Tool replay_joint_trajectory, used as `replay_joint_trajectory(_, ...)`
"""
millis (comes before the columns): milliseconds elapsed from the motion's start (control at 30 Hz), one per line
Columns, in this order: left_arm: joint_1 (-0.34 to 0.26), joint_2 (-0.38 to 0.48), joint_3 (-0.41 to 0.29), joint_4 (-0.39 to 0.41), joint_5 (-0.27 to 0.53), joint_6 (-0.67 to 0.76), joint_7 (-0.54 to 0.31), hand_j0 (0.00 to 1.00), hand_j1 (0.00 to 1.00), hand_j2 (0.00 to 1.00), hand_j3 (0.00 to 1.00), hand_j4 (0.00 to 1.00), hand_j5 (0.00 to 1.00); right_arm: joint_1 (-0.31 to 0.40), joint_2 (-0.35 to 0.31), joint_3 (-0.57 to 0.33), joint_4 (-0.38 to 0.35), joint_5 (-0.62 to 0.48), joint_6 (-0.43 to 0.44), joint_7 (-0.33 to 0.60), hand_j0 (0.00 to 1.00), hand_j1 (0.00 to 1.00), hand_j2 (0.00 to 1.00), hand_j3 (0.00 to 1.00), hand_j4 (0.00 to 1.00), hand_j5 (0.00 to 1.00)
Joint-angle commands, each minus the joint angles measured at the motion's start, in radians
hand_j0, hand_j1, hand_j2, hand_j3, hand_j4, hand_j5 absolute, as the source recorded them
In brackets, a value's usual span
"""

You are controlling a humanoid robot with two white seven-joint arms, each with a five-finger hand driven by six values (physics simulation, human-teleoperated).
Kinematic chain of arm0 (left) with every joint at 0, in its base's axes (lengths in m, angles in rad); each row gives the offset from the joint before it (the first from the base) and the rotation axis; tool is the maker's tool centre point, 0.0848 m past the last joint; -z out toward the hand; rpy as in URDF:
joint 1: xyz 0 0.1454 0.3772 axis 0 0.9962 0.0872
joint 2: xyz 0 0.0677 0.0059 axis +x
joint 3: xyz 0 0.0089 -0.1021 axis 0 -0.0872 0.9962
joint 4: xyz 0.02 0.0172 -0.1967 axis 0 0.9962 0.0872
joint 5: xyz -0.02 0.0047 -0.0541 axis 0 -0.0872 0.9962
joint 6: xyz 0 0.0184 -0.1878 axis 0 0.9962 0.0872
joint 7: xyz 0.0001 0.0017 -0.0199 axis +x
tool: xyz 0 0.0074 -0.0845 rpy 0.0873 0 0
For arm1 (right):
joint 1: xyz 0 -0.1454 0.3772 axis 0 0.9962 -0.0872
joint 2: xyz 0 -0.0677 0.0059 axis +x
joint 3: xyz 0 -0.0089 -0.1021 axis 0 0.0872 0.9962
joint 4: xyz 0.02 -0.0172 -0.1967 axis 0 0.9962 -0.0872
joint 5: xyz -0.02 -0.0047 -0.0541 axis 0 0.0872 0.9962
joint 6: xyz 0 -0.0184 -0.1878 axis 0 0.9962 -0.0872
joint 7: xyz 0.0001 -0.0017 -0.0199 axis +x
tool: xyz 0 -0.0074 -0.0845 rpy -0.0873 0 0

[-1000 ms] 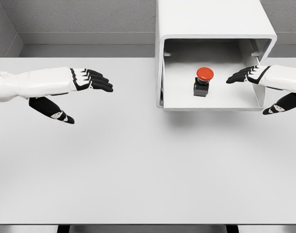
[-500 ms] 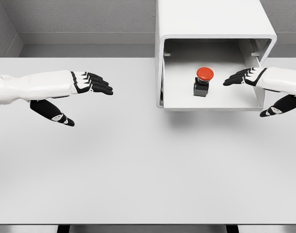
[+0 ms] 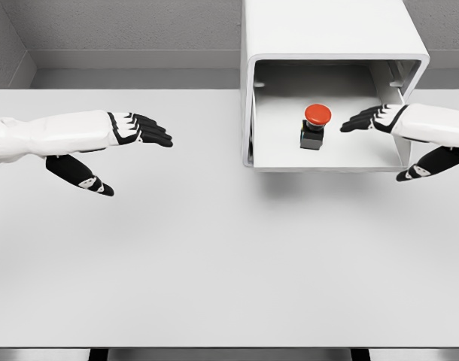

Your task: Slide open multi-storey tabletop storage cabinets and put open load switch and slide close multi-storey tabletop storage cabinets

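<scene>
Here the cabinet [image 3: 327, 37] is standing at the far edge of the white surface [image 3: 214, 256], its drawer [image 3: 327, 154] pulled out toward the viewer. The switch [image 3: 315, 125], a black block with a red round cap, is sitting upright inside the drawer, near its middle. The right hand [image 3: 399, 139] is reaching over the drawer's right wall, fingers [image 3: 361, 119] stretched out and spread, holding nothing, their tips just right of the switch and apart from it. The left hand [image 3: 113, 150] is hovering well left of the cabinet, fingers extended and empty, thumb hanging below.
</scene>
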Motion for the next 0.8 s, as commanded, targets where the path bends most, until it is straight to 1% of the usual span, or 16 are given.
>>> replay_joint_trajectory(0, 0.0, 0.001, 0.0, 0.001, 0.008, 0.003, 0.0, 1.0, 1.0, 1.0, 1.0, 1.0, 1.0, 0.0, 0.011, 0.0, 0.003, -0.008, 0.003, -0.001, 1.0, 1.0, 1.0, 1.0, 1.0, 1.0)
replay_joint_trajectory(400, 0.014, 0.002, 0.002, 0.002, 0.007, 0.003, 0.0, 1.0, 1.0, 1.0, 1.0, 1.0, 1.0, -0.002, 0.025, 0.004, 0.042, -0.004, 0.003, -0.001, 1.0, 1.0, 1.0, 1.0, 1.0, 1.0)
replay_joint_trajectory(533, 0.014, 0.002, 0.002, 0.002, -0.001, 0.003, 0.0, 1.0, 1.0, 1.0, 1.0, 1.0, 1.0, 0.0, 0.045, 0.006, 0.049, 0.0, 0.003, -0.001, 1.0, 1.0, 1.0, 1.0, 1.0, 1.0)
replay_joint_trajectory(633, 0.014, 0.002, 0.002, 0.004, -0.001, 0.003, 0.0, 1.0, 1.0, 1.0, 1.0, 1.0, 1.0, 0.0, 0.047, 0.006, 0.055, 0.002, 0.003, -0.001, 1.0, 1.0, 1.0, 1.0, 1.0, 1.0)
replay_joint_trajectory(767, 0.014, 0.004, 0.002, 0.002, -0.004, 0.003, 0.0, 1.0, 1.0, 1.0, 1.0, 1.0, 1.0, -0.002, 0.059, 0.006, 0.077, 0.003, 0.003, 0.0, 1.0, 1.0, 1.0, 1.0, 1.0, 1.0)
